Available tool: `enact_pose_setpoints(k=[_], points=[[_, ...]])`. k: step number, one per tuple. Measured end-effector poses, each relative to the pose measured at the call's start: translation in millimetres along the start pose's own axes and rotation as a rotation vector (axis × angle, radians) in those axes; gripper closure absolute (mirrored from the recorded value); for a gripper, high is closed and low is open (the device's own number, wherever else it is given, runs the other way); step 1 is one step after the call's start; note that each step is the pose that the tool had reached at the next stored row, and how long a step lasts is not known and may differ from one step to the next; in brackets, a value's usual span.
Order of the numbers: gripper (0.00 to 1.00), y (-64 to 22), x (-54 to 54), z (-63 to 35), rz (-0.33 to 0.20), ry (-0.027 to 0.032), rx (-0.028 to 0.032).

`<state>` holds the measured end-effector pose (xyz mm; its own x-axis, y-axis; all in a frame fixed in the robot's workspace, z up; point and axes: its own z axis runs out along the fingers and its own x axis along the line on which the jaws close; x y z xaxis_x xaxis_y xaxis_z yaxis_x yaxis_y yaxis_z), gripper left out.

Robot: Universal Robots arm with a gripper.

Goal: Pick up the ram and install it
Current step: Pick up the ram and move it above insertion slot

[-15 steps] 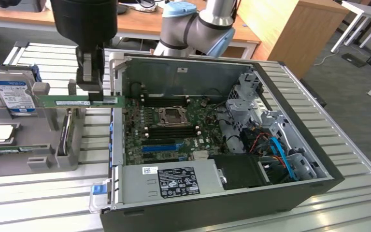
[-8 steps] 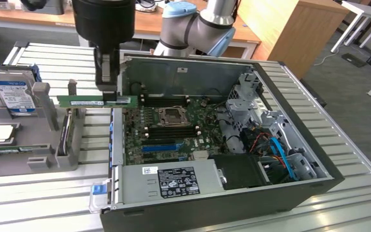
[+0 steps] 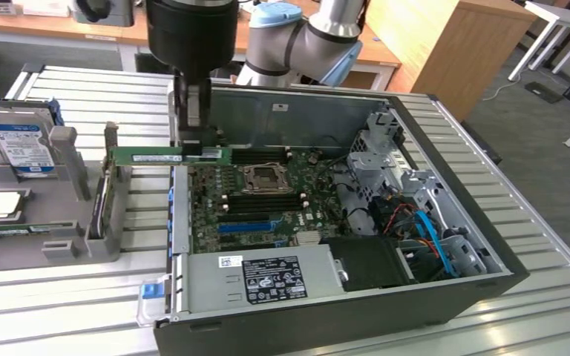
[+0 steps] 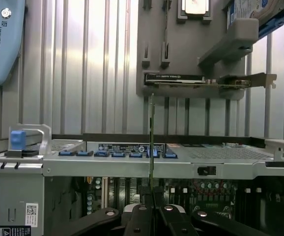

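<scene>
The gripper (image 3: 199, 148) is seen clamped on the ram (image 3: 156, 156) between its ends. The ram is held level in the air across the open computer case's (image 3: 295, 104) side wall, at the exterior view's left. One of its ends is pointed toward the grey holder (image 3: 67, 196) on the worktop (image 3: 542, 311).

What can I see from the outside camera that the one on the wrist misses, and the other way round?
Exterior view: the processor socket and blue cables inside the computer case. Wrist view: the ram edge-on, a thin line held by the tool. Both: the tool shut on the ram at the case's edge, and the hard drive in its grey rack.
</scene>
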<state>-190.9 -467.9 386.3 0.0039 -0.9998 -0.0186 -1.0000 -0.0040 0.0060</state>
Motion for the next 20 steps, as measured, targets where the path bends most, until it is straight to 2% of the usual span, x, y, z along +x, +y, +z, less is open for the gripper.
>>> enact_pose_setpoints(k=[12,20], points=[[0.88,-38.9,0.2,-0.2,-0.001,0.0000,0.0000],[0.88,-59.0,0.3,-0.4,-0.001,0.0000,0.0000]])
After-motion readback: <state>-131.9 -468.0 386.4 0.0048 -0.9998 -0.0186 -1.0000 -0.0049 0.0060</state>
